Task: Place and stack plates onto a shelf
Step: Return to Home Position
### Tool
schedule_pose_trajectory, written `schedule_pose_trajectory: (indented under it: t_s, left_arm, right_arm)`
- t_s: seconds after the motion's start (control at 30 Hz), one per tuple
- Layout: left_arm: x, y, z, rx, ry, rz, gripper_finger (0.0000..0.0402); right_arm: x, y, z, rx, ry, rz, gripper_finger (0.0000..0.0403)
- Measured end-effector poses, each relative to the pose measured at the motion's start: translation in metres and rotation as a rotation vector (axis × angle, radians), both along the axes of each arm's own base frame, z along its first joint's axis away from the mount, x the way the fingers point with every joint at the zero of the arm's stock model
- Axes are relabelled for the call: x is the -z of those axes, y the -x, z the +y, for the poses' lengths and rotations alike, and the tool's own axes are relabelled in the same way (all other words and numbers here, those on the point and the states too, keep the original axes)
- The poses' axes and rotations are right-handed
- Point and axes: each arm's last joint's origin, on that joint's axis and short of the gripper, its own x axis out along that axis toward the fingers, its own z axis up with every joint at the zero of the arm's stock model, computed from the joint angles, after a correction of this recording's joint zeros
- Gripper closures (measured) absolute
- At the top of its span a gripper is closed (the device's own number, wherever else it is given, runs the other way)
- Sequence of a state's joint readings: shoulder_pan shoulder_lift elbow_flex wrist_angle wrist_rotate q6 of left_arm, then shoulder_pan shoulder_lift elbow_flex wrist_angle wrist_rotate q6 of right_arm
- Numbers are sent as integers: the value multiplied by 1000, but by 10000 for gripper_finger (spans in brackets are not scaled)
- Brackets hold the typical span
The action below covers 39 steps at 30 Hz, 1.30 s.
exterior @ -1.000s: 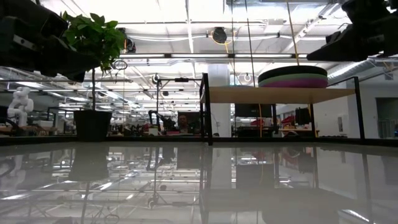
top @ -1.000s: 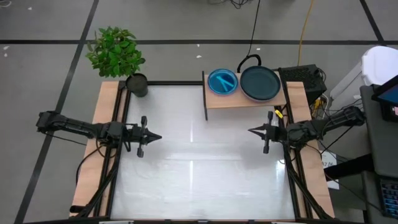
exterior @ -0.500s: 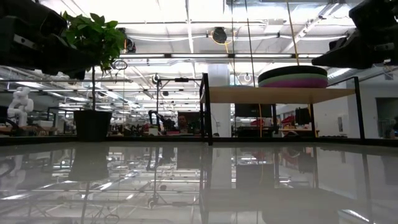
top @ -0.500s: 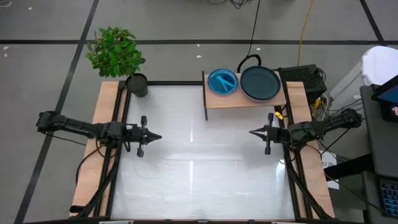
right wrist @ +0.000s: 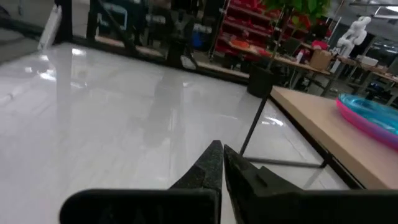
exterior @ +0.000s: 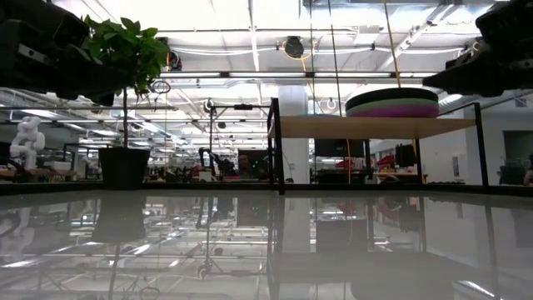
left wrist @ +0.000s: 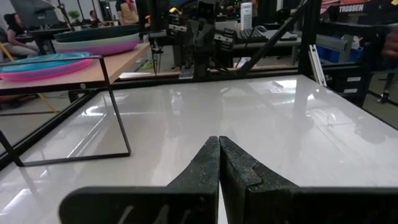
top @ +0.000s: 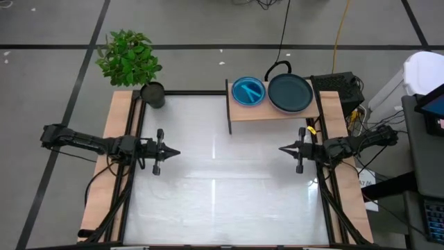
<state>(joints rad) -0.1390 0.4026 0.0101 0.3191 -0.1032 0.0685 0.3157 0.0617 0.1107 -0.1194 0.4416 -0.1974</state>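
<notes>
Left gripper (top: pixel 173 152): over the left side of the table (top: pixel 222 194), fingers pressed together to a point, empty, aimed toward the table's middle. Plant pot (top: pixel 153 95): small, dark, at the table's far left corner, with a leafy green plant (top: pixel 128 57) rising from it. Shelf (top: pixel 274 112): light-wood board on thin dark legs at the far edge, right of centre, side panel (top: pixel 229 107) at its left end. It bears two stacks of plates side by side. The cyan stack (top: pixel 248 92) is on the left, translucent cyan over pink in the left wrist view. The dark stack (top: pixel 289 93) on the right is wider, a dark plate on top with pale green and purple below in the low view. Right gripper (top: pixel 283 148): over the table's right side, in front of the shelf and clear of it, fingers closed tip to tip, holding nothing.
</notes>
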Motion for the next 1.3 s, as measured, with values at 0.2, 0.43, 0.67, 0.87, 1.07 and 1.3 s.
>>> schedule_pose_trajectory:
  t_s: [0.2,0.43,0.67,0.87,1.07,1.3]
  left_arm:
    - [0,0,0,-1,10,5,401]
    - [1,0,0,0,5,9,401]
    - [1,0,0,0,0,8,401]
    - [1,0,0,0,-1,6,401]
    - [0,0,0,0,0,1,401]
    - [0,0,0,0,-1,0,401]
  right_arm:
    - [1,2,-1,-1,-12,-32,403]
    - [3,2,0,-28,-14,-40,403]
    - [-11,1,1,-57,6,-202,403]
    - [-11,0,3,-137,-22,-205,403]
    - [-13,-1,-2,-131,-20,-223,403]
    - [-13,-2,-10,-104,-7,-222,403]
